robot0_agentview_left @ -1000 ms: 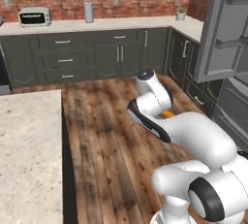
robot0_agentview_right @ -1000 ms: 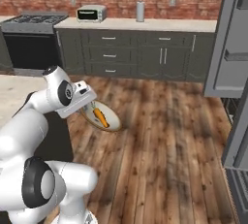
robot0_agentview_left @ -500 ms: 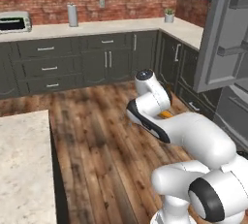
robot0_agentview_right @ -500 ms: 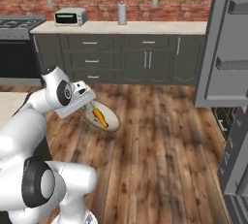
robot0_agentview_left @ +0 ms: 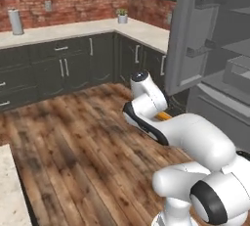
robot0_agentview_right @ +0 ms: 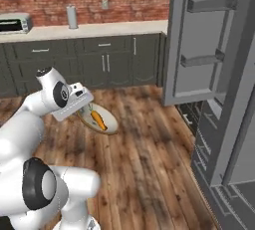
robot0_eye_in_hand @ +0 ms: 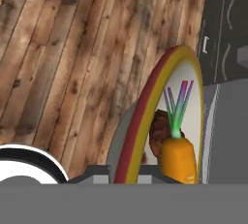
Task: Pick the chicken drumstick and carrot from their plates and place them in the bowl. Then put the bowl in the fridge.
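The end effector (robot0_agentview_right: 85, 110) is clamped on the bowl (robot0_agentview_right: 106, 125), left of the open fridge (robot0_agentview_right: 209, 64); the carrot (robot0_agentview_right: 98, 120) and drumstick (robot0_eye_in_hand: 159, 132) lie inside.

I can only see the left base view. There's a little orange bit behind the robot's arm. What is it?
Observer: It's the carrot, lying in the bowl that the gripper is carrying, shut on its rim.
Operator: Is the chicken in there too?
Observer: Yes. In the hand view the brown chicken drumstick sits just behind the carrot, inside the bowl.
Operator: Is the fridge open?
Observer: Yes. The right base view shows the fridge to the right of the bowl, its door swung out with the shelves on its inside showing.
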